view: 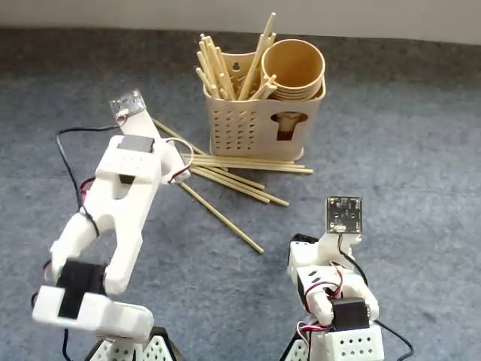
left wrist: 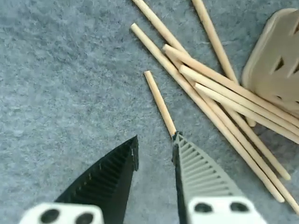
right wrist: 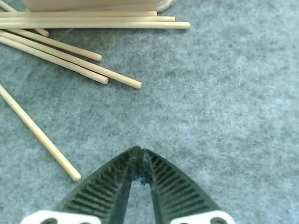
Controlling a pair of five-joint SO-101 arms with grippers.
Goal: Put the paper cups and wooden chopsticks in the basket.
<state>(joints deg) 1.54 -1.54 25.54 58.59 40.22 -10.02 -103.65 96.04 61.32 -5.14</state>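
Left gripper (left wrist: 156,138), jaws parted, sits over a loose chopstick (left wrist: 160,103), likely lined up to pick it for the basket (view: 252,134) (right gripper (right wrist: 138,152) clenched empty, parked aside).

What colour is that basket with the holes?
Cream: the basket is pale beige, best seen in the high view.

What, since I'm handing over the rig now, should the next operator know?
Left gripper: open, low over the mat, at the end of a single chopstick.
Right gripper: shut, empty, over bare mat.
Done: cups stacked in the basket, several upright chopsticks beside them.
Left: loose chopsticks lying on the mat in front of the basket.
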